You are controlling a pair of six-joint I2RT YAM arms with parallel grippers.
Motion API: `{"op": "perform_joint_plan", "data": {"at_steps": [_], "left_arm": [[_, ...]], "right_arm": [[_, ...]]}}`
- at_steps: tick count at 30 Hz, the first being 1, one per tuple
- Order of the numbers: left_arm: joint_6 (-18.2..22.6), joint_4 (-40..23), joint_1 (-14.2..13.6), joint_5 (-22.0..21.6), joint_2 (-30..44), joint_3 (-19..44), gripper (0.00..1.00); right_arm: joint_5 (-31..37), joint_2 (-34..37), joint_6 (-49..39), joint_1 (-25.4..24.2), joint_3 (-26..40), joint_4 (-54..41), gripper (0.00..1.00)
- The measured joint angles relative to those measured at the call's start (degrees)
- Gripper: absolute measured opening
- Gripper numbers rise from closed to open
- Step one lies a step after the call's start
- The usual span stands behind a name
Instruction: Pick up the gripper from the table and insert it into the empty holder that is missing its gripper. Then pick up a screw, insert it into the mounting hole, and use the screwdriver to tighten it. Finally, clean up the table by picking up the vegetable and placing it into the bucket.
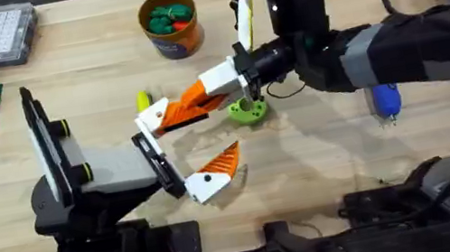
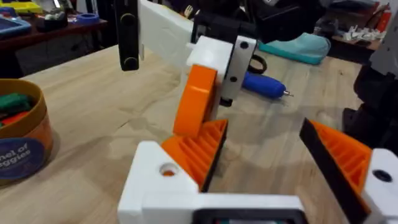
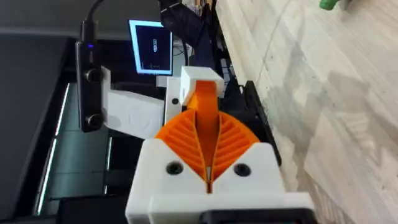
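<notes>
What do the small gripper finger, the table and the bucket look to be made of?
The gripper: matte orange and white plastic, probably 3D-printed, judging by its blocky shape. The table: light wood with visible grain and a dull sheen. The bucket: looks like printed cardboard or thin plastic; the label wraps its side.

Both arms are black with grey link housings and black cables. The right gripper [image 3: 208,165] and left gripper [image 2: 273,168] have white blocky bodies, orange ribbed pads [image 2: 200,149] and dark screws.

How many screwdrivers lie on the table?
1. The screwdriver lies on the right side of the table, just by the right arm. Others may be hidden beneath the arms.
</notes>
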State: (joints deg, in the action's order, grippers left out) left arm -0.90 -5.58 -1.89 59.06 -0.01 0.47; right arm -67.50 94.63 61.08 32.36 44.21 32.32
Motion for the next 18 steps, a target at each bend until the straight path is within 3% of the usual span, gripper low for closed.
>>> {"op": "perform_joint_plan", "data": {"at_steps": [18], "left_arm": [[0.0,0.0,0.0,0.2,0.0,0.0,0.986]], "right_arm": [[-8.0,7.8,0.2,-1.0,5.7,2.4,0.007]]}}
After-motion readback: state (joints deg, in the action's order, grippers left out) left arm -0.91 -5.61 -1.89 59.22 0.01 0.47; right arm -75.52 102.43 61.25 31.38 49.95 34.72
